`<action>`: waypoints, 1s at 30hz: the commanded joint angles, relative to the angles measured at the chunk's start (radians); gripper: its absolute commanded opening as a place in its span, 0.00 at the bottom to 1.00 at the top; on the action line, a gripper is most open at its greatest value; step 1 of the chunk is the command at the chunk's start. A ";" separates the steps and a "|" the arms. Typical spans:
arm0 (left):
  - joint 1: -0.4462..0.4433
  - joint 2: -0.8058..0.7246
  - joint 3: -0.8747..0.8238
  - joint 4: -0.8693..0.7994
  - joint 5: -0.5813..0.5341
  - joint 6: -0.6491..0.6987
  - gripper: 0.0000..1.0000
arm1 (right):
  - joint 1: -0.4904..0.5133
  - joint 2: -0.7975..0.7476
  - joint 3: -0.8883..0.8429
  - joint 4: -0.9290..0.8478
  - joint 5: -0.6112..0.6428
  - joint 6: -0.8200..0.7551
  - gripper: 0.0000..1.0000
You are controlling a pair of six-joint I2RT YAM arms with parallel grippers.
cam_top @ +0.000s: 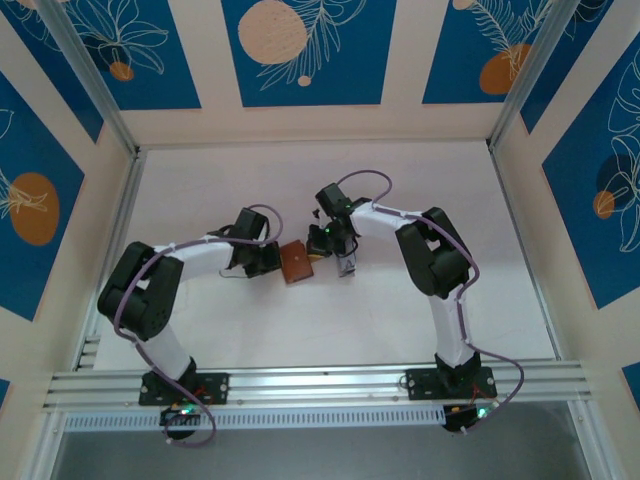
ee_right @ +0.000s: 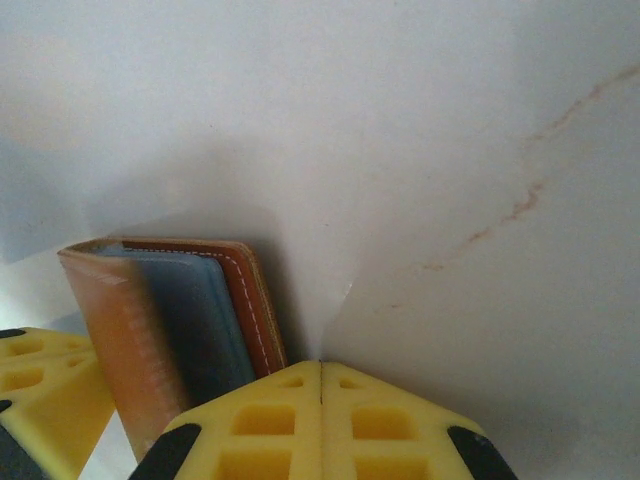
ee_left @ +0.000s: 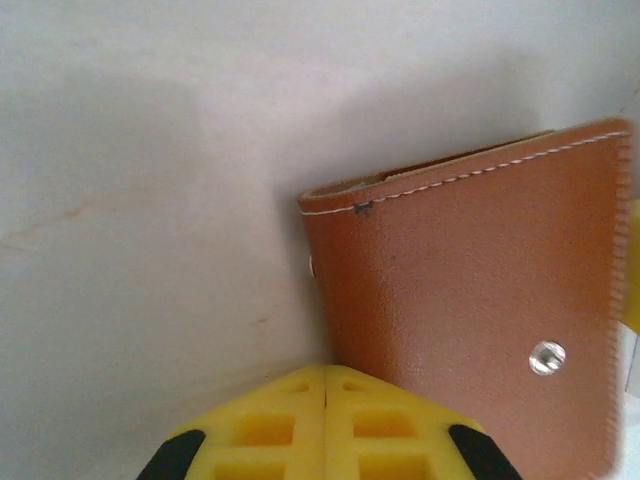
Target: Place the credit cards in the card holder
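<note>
Yellow pads [ee_left: 270, 425] meet seam to seam at the bottom of each wrist view. The left gripper [ee_left: 325, 388] has its jaws pressed together with nothing between them, and the right gripper [ee_right: 320, 382] is closed in the same way, gripping nothing. Just to the right of the left gripper's tips we see the card holder [ee_left: 470, 300], its brown leather outer face turned to that camera, with pale stitching along the edge and its snap button [ee_left: 547, 357] showing. Whether the tips actually touch the leather we cannot tell. From the right wrist we see the holder edge-on, just left of the closed jaws, its leaves folded close with a bluish sheet between them — card or lining, we cannot say. One pad [ee_right: 40, 390] of the left gripper shows beyond it, so the holder sits between the two grippers. From above, it lies near the middle of the white table [cam_top: 200, 190], and a narrow silvery-grey piece [cam_top: 346, 266] lies just beside the right gripper. That piece may be a loose card, so the loading may not be done — what may also be left is closing the holder properly, and we cannot tell whether the snap is fastened.
</note>
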State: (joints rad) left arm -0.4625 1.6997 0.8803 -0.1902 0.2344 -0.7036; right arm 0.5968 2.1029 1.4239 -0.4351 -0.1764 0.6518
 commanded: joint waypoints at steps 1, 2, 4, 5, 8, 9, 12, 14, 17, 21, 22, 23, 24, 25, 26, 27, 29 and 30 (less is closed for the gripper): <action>-0.021 0.030 0.025 0.017 0.003 0.013 0.00 | 0.001 -0.029 -0.028 -0.018 -0.070 0.017 0.00; -0.023 0.031 0.025 0.016 0.002 0.012 0.00 | 0.001 -0.034 -0.030 -0.013 -0.077 0.020 0.00; -0.025 0.031 0.019 0.020 0.000 0.015 0.00 | 0.003 -0.048 -0.036 -0.008 -0.087 0.024 0.00; -0.025 0.030 0.016 0.024 0.000 0.015 0.00 | 0.005 -0.055 -0.036 -0.008 -0.088 0.025 0.00; -0.027 0.036 0.010 0.035 0.005 0.013 0.00 | 0.011 -0.070 -0.029 -0.014 -0.100 0.024 0.00; -0.027 0.038 0.008 0.039 0.008 0.012 0.00 | 0.014 -0.074 -0.024 -0.019 -0.101 0.024 0.00; -0.028 0.037 0.003 0.049 0.009 0.010 0.00 | 0.023 -0.080 -0.013 -0.034 -0.093 0.020 0.00; -0.030 0.036 0.003 0.050 0.011 0.009 0.00 | 0.032 -0.080 0.006 -0.064 -0.065 0.017 0.00; -0.034 0.035 0.007 0.051 0.014 0.010 0.00 | 0.042 -0.081 0.017 -0.077 -0.055 0.012 0.00; -0.039 0.037 0.008 0.054 0.013 0.009 0.00 | 0.061 -0.055 0.069 -0.159 0.035 0.007 0.00; -0.039 0.039 0.008 0.055 0.013 0.009 0.00 | 0.063 -0.047 0.082 -0.183 0.063 0.012 0.00; -0.038 0.040 0.008 0.055 0.013 0.009 0.00 | 0.064 -0.042 0.090 -0.204 0.094 0.019 0.00; -0.039 0.041 0.008 0.054 0.013 0.008 0.00 | 0.064 -0.040 0.094 -0.218 0.123 0.023 0.00; -0.040 0.043 0.008 0.054 0.011 0.009 0.00 | 0.065 -0.039 0.094 -0.221 0.135 0.025 0.00; -0.041 0.043 0.008 0.054 0.010 0.009 0.00 | 0.063 -0.037 0.095 -0.223 0.144 0.025 0.00; -0.041 0.044 0.007 0.054 0.008 0.009 0.00 | 0.063 -0.034 0.098 -0.223 0.143 0.022 0.01; -0.042 0.048 0.006 0.055 0.008 0.008 0.00 | 0.065 -0.023 0.112 -0.231 0.147 0.019 0.02; -0.041 0.050 0.005 0.058 0.008 0.007 0.00 | 0.066 -0.013 0.124 -0.243 0.156 0.018 0.02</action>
State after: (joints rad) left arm -0.4820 1.7191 0.8829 -0.1493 0.2276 -0.7036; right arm 0.6487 2.0563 1.5085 -0.6220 -0.0357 0.6628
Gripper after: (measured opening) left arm 0.041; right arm 0.050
